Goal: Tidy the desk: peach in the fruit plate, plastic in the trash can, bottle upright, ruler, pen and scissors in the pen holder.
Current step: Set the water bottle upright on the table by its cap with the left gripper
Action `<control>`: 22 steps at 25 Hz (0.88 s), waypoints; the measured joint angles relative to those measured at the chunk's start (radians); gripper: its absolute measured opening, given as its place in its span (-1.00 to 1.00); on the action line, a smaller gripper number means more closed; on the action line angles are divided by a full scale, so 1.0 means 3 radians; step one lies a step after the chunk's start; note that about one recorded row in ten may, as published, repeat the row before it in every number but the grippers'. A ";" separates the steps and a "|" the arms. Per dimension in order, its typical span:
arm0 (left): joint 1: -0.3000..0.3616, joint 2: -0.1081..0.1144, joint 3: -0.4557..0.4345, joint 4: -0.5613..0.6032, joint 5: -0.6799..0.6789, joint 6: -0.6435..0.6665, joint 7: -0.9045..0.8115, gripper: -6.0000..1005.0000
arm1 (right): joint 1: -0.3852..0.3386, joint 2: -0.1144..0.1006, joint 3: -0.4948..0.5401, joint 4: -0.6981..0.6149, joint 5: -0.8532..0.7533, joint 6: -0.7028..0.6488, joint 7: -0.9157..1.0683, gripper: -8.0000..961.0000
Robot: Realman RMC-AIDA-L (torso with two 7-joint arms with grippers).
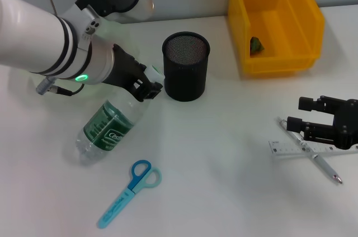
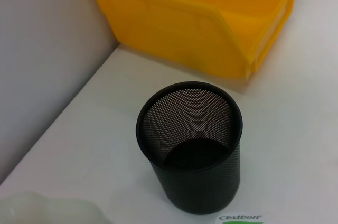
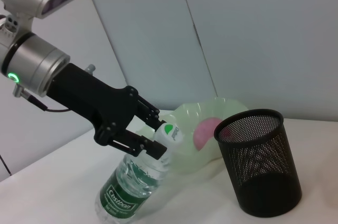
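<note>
White desk: left gripper (image 1: 150,86) jaws pinch the neck of the tilted clear plastic green-labelled bottle (image 1: 109,130), righting in hand; next tip upright beside black mesh pen holder (image 1: 185,66); right gripper (image 1: 310,119), jaws spread, hovers over clear ruler (image 1: 302,148)

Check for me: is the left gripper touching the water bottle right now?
Touching. The right wrist view shows the left gripper with its fingers closed around the neck of the tilted water bottle, just below the white cap.

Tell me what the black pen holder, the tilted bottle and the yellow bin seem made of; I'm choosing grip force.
Black cylindrical pen holder: likely matte metal mesh, see-through perforated walls. Clear bottle with green label, gripped at the cap by the left claw: thin glossy transparent plastic, probably. Yellow open-front bin: smooth moulded rigid plastic with ribbed rims.
</note>
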 joint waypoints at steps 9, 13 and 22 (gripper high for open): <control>0.0088 0.0007 -0.0146 0.0120 0.0000 0.0044 0.0000 -0.13 | 0.0021 0.0000 0.0000 0.0011 0.0000 0.0000 0.0000 0.54; 0.0111 0.0009 -0.0196 0.0137 0.0001 0.0047 0.0000 -0.13 | 0.0021 0.0000 0.0000 0.0009 0.0000 0.0000 0.0005 0.54; 0.0199 0.0006 -0.0295 0.0221 0.0000 0.0048 0.0000 -0.13 | 0.0021 0.0000 0.0000 -0.0009 0.0000 0.0000 0.0042 0.54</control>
